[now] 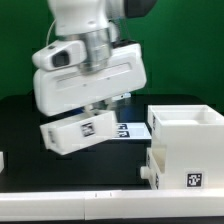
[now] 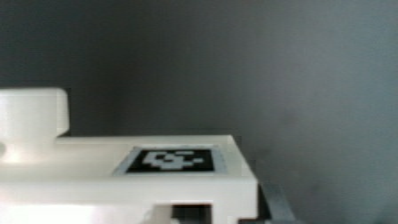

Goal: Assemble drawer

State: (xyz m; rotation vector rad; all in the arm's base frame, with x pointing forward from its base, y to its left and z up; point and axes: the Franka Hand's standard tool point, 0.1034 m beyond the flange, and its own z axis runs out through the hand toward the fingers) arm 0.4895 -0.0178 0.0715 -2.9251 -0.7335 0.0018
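Hanging tilted in pincer (image 1: 101, 109): drawer tray (image 1: 80, 133)

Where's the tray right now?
In the exterior view it is centre-left: the tray hangs tilted in the gripper, to the left of the casing.

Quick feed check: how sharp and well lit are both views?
Exterior view: even lighting, white casing bright with little surface detail, its marker legible; the tilted tray under the end effector looks slightly soft. Wrist view: picture only slightly soft, tray marker legible, background dim grey.
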